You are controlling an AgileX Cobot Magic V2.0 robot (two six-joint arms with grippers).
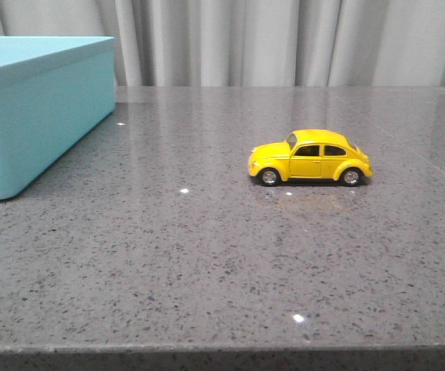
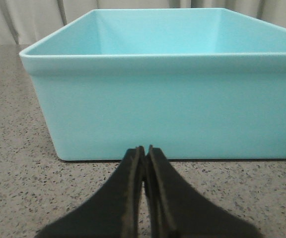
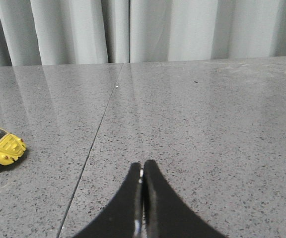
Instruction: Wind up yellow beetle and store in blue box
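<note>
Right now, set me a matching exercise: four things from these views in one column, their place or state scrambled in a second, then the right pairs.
Things:
1. yellow beetle
2. blue box
3. left gripper
4. right gripper

Places or states:
A. shut, facing a turquoise wall close up
B. standing on its wheels on the grey table, nose toward the robot's left
C. shut over bare tabletop, the toy car off to one side
D. at the table's left edge, open top

Pairs: 1-B, 2-D, 3-A, 4-C
</note>
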